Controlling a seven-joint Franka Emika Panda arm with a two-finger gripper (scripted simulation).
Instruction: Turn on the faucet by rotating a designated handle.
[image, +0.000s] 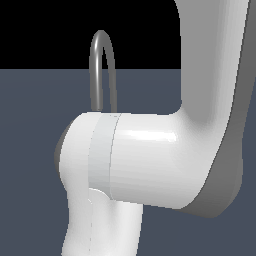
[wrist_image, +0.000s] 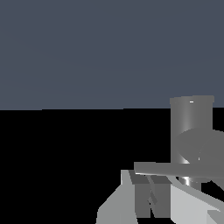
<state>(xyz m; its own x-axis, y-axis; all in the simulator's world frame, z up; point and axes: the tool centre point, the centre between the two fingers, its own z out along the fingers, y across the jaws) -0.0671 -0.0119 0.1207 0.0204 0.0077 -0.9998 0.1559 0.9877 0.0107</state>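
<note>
The faucet (image: 102, 60) shows in the exterior view as a thin grey arch rising behind the white robot arm (image: 150, 160), which hides its base, the handle and my gripper. In the wrist view the faucet's thick cylindrical base (wrist_image: 191, 122) stands close by. The handle (wrist_image: 175, 168), a straight grey rod, juts sideways from that base. My gripper (wrist_image: 151, 183) sits right at the rod's free end, its two dark pads (wrist_image: 141, 197) almost pressed together with nothing between them. Whether the fingertips touch the rod is unclear.
The bulky white arm fills most of the exterior view. A flat dark blue-grey floor (image: 30, 125) runs back to a black background. Nothing else shows near the faucet.
</note>
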